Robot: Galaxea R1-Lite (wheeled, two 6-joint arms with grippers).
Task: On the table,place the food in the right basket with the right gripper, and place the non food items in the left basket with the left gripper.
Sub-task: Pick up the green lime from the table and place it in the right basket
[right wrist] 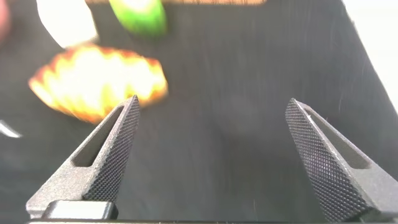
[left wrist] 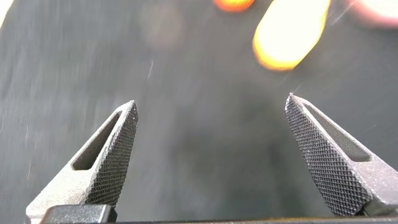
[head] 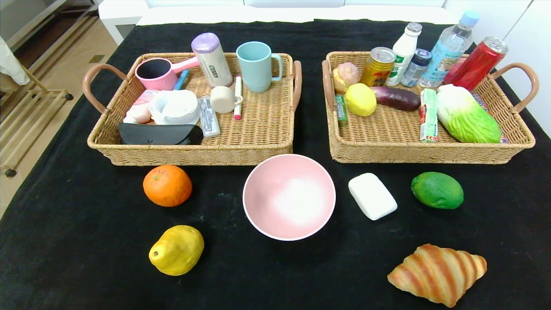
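On the black table (head: 77, 241) lie an orange (head: 167, 185), a yellow pear-shaped fruit (head: 176, 249), a pink bowl (head: 289, 196), a white soap-like bar (head: 372, 196), a green fruit (head: 437, 190) and a croissant (head: 438, 273). Neither arm shows in the head view. My left gripper (left wrist: 211, 107) is open over bare cloth, with the yellow fruit (left wrist: 291, 32) and the orange (left wrist: 233, 4) blurred beyond it. My right gripper (right wrist: 212, 104) is open and empty too, the croissant (right wrist: 96, 79) just past one fingertip and the green fruit (right wrist: 139, 15) farther off.
The left wicker basket (head: 262, 129) holds cups, a black case and other non-food things. The right wicker basket (head: 387, 129) holds bottles, cans, a lemon, an eggplant and a cabbage. Floor and a wooden rack (head: 26, 116) lie past the table's left edge.
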